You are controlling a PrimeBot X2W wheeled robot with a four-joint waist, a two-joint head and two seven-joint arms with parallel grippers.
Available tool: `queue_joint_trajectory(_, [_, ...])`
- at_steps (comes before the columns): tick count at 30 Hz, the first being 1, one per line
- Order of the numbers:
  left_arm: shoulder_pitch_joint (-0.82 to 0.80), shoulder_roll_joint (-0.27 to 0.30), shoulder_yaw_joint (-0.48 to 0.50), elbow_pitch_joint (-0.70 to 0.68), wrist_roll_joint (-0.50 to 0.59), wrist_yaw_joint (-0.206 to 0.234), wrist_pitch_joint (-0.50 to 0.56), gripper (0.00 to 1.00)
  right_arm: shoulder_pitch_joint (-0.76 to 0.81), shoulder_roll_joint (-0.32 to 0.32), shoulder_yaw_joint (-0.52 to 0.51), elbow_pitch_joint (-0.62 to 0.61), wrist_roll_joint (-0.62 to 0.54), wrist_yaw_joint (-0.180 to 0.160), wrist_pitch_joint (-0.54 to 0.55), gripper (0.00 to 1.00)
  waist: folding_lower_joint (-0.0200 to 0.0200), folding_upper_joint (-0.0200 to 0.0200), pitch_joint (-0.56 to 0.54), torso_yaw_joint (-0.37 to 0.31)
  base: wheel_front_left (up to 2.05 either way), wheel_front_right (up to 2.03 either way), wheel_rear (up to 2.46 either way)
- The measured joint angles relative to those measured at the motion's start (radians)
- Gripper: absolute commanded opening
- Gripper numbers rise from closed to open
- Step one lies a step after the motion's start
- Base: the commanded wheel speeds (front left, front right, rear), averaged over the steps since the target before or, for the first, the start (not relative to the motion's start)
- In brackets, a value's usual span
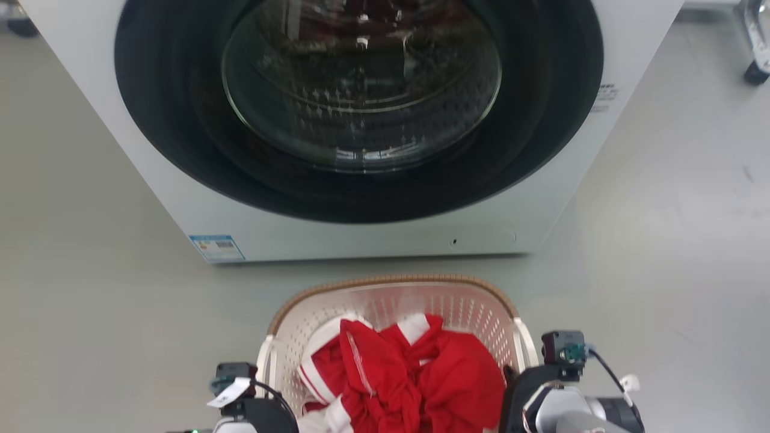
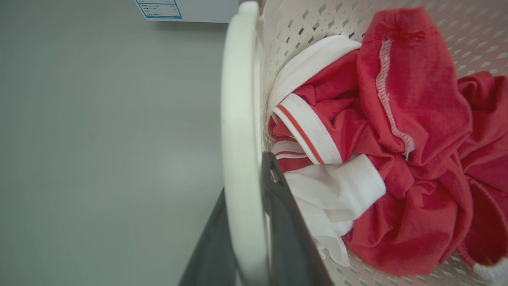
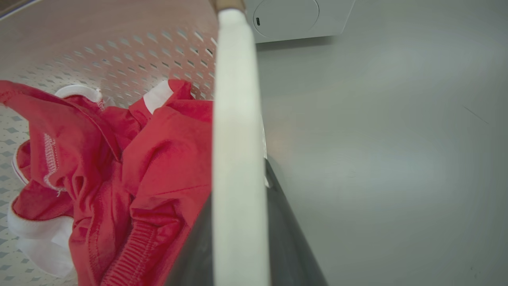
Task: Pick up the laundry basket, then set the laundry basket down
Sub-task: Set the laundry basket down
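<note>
Jaws gripping both white handles [image 2: 240,119], red-white clothes [image 1: 415,379] in laundry basket [image 1: 391,281]

Perforated matt plastic laundry basket [image 1: 481,313], woven-look rim [image 1: 391,280], smooth plastic handle [image 2: 238,119], cloth garment [image 1: 421,373], glossy glass washing machine door [image 1: 361,90], matt floor [image 1: 72,300].

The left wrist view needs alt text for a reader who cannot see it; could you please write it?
The left claw grips the white side handle of a cream perforated basket holding crumpled red and white clothes. Grey floor lies left, with a washing machine corner at the top.
</note>
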Motion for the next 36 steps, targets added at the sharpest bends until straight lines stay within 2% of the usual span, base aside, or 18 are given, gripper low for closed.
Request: queue_joint_trajectory(36, [-0.384, 0.003, 0.038, -0.060, 0.007, 0.036, -0.107, 0.00, -0.442, -0.007, -0.050, 0.113, -0.066, 0.006, -0.125, 0.00, 0.0000, 0.0002, 0.545, 0.030, 0.00, 0.00, 0.00])
